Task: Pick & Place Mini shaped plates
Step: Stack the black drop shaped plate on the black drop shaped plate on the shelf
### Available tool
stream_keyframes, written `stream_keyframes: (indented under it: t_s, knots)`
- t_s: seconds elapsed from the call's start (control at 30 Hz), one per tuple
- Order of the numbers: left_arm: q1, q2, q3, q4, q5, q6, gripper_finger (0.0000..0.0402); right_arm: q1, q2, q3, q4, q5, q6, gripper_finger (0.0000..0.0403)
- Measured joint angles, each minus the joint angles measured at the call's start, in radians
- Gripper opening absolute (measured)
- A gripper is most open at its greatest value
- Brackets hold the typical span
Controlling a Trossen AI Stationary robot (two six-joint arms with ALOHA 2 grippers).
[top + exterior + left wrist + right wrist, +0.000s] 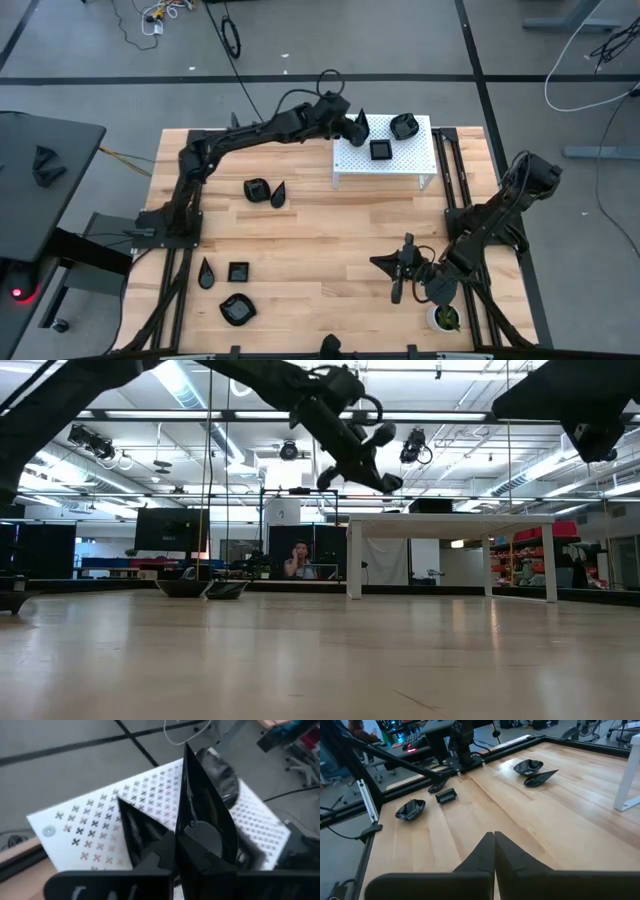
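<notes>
My left gripper reaches over the far-left corner of a white perforated stand at the table's far side, shut on a black teardrop plate. A square plate and a rounded plate lie on the stand's top. Two more plates rest on the wood left of the stand, and three near the front left. My right gripper hovers shut and empty at the front right. My left gripper pinches the teardrop plate's wide end between its two fingers. The fingers slant down from the table's left and lie along the plate. The plate stands on edge, its pointed tip away from the gripper, lifted clear above the stand.
A small white pot with a green plant stands at the front right corner, close behind my right gripper. Black rails run along both table sides. Bare wood lies between the stand and the front edge.
</notes>
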Motion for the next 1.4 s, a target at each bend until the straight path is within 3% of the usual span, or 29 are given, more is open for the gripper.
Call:
stream_keyframes:
  t_s: [0.67,0.97,1.17,1.27,1.4]
  knots:
    - [0.022,0.033,-0.026,0.007,-0.019,-0.068,0.0029,-0.005,0.045,0.0,0.063,0.018,-0.012,0.0009]
    - [0.021,0.055,-0.026,0.044,-0.011,-0.066,0.007,-0.005,0.045,0.0,0.085,0.018,-0.035,0.0007]
    - [0.04,0.058,-0.014,0.056,0.095,-0.046,0.0097,-0.005,0.045,0.0,0.087,0.018,-0.035,0.0007]
    - [0.05,0.051,0.002,0.042,0.159,-0.04,0.0096,-0.005,0.045,0.0,0.088,0.018,-0.035,0.0007]
    - [0.05,0.051,0.008,-0.002,0.16,-0.02,0.0081,-0.005,0.045,0.0,0.088,0.018,-0.035,0.0007]
